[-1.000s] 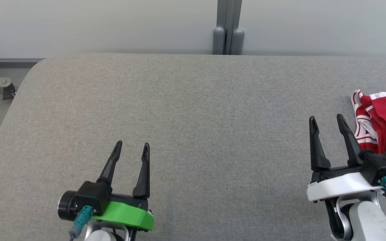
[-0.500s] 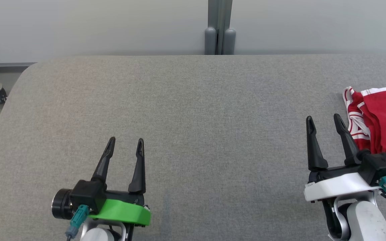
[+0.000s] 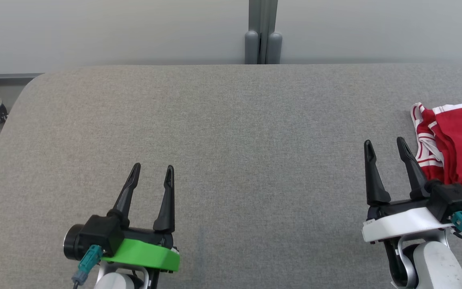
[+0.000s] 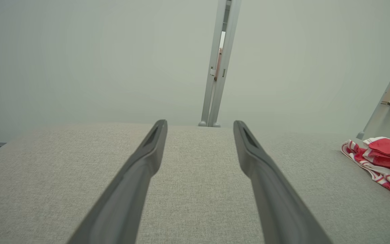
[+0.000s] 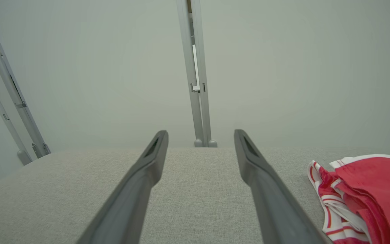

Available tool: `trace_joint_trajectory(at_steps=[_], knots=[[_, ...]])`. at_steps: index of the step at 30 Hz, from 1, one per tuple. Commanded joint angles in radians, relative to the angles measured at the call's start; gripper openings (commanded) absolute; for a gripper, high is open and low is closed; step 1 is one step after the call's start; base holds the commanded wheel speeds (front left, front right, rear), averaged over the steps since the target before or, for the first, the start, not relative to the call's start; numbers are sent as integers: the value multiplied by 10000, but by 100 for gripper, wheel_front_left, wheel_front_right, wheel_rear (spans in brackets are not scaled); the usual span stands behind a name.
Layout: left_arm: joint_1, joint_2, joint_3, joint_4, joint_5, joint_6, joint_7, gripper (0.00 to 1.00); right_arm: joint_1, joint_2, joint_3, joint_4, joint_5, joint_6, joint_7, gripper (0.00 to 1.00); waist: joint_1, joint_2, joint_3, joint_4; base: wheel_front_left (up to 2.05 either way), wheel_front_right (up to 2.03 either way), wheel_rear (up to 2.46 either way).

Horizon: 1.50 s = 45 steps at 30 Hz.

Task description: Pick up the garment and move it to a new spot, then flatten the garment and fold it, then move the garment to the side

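Garment [image 3: 457, 150]: lying folded at grey surface's [image 3: 231, 140] right edge.
Left gripper [image 3: 152, 166]: hovering, fingers spread, empty.
Right gripper [image 3: 384, 140]: hovering spread, empty, beside garment.

Grey fabric surface [image 3: 231, 120], perhaps a bed, holds a folded red-and-white garment [image 3: 461, 146] at right.

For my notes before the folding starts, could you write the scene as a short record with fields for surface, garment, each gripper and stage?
surface: grey fabric table
garment: red with white stripes, folded, at the table's right side
left gripper: open, empty, over bare table
right gripper: open, empty, just left of the garment
stage: garment not yet picked up
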Motion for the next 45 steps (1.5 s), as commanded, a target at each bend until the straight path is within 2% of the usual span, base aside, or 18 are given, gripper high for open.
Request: trace_joint_trajectory(at_steps=[1,5,13,14,18,45], knots=[[-15,41,41,-24,-92,-68,3,100,-65,-7,-19,35,-42,-1,-34,100,0,0,9,1,0,0,0],[-23,41,138,-175,-75,-193,3,100,-88,-7,28,81,-31,-1,-34,100,0,0,52,17,0,0,0],[63,41,287,-545,-182,-106,3,100,-151,-8,172,-28,-4,-1,-33,100,0,0,177,50,0,0,0],[71,41,291,-546,-52,-79,3,0,-158,-10,172,-53,0,-1,-33,0,0,0,197,59,0,0,0],[113,-5,240,-292,-258,-153,12,0,118,40,173,250,122,0,20,0,0,0,188,48,0,0,0],[-76,301,933,323,-4985,-358,955,0,3,-134,-68,713,5095,0,1108,0,0,0,18,-172,0,0,0]])
